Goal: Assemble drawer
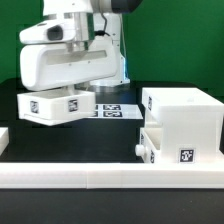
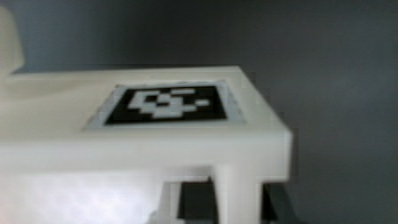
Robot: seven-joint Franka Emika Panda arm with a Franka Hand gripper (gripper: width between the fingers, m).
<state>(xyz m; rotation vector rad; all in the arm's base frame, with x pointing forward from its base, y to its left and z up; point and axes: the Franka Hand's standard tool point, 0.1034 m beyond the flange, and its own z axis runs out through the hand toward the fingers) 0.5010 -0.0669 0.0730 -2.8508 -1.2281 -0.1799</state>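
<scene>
Tray held aloft beside housing box.
Gripper (image 1: 62,92) closed on tagged shallow tray (image 1: 57,106), lifted clear of table (image 1: 110,140), to the exterior view's left of housing box (image 1: 183,120); second tray (image 1: 180,148) seated in that box's lower front.

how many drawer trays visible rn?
2. One tray is held up under the gripper on the exterior view's left; the other tray sits in the housing box on the right. Others may be hidden.
</scene>
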